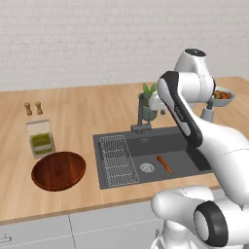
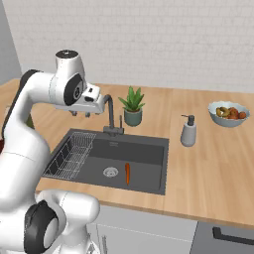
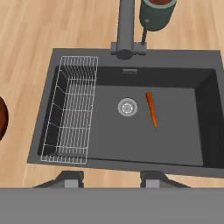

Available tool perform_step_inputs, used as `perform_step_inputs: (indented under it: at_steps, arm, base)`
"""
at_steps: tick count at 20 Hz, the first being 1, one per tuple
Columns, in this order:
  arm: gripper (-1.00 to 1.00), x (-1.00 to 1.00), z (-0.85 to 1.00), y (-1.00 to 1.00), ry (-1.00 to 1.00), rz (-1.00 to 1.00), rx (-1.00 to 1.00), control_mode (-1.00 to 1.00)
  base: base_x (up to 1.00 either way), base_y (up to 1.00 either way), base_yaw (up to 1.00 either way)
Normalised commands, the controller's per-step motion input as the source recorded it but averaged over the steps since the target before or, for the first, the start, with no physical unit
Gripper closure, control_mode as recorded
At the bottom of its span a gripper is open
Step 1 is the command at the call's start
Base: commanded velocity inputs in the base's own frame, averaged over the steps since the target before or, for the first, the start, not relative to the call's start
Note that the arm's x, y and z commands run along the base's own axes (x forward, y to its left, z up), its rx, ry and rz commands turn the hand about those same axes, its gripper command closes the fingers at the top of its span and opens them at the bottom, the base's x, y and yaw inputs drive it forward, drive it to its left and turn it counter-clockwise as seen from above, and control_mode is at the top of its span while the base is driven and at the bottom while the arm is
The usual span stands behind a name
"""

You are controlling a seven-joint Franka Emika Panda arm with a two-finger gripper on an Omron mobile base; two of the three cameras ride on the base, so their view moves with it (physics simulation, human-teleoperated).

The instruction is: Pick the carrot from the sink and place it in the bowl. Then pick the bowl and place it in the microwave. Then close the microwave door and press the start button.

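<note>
- carrot (image 3: 151,108) lies flat on the floor of the sink (image 3: 183,131), just beside the round drain (image 3: 127,107), on the side away from the wire rack (image 3: 72,109). Not touching drain or walls.
- long axis: in the hand view it runs near vertical, slightly slanted; the end toward the faucet (image 3: 126,26) looks thicker, and it tapers toward the sink's front edge. So it runs roughly back-to-front in the basin.
- gripper (image 3: 110,179) hangs high above the sink, camera looking almost straight down. The two finger tips (image 3: 68,178) sit well apart at the bottom of the hand view, so jaws are spread wide, nothing between them.
- key relation: carrot sits below the pincer and off toward the back and the non-rack side in the hand view. Finger line looks roughly crosswise to the carrot's length, which should suit a pinch across the slim body; judgement only.
- likely next: shift over the carrot, then descend into the basin. Risk: thin stick on a flat floor, easy to miss or roll.
- bowl (image 1: 58,170) on the counter beyond the rack side of the sink, well apart from the carrot, nothing in it. Small box (image 1: 40,138) just behind it.
- potted plant (image 2: 132,106) behind the faucet, soap dispenser (image 2: 188,131) and fruit bowl (image 2: 228,113) on the other side.
</note>
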Motion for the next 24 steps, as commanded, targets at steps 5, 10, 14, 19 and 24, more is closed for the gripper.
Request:
perform_step_inputs:
  at_steps: [5, 10, 14, 19, 24]
  arm:
    - [-1.00, -0.38, 0.00, 0.00, -0.11, 0.00, 0.00, -1.00]
    - [-1.00, -0.95, -0.14, -0.30, -0.13, 0.00, 0.00, -1.00]
    - [-1.00, -0.58, -0.63, -0.66, -0.07, 0.00, 0.00, -1.00]
    - [-1.00, 0.12, -0.43, -0.15, 0.00, 0.00, 0.00, -1.00]
    - [-1.00, 0.34, -0.22, 0.00, 0.01, 0.00, 0.00, -1.00]
  base:
    - [0.00, 0.00, 0.00]
    - [0.00, 0.00, 0.00]
    - [0.00, 0.00, 0.00]
    - [0.00, 0.00, 0.00]
    - [0.00, 0.00, 0.00]
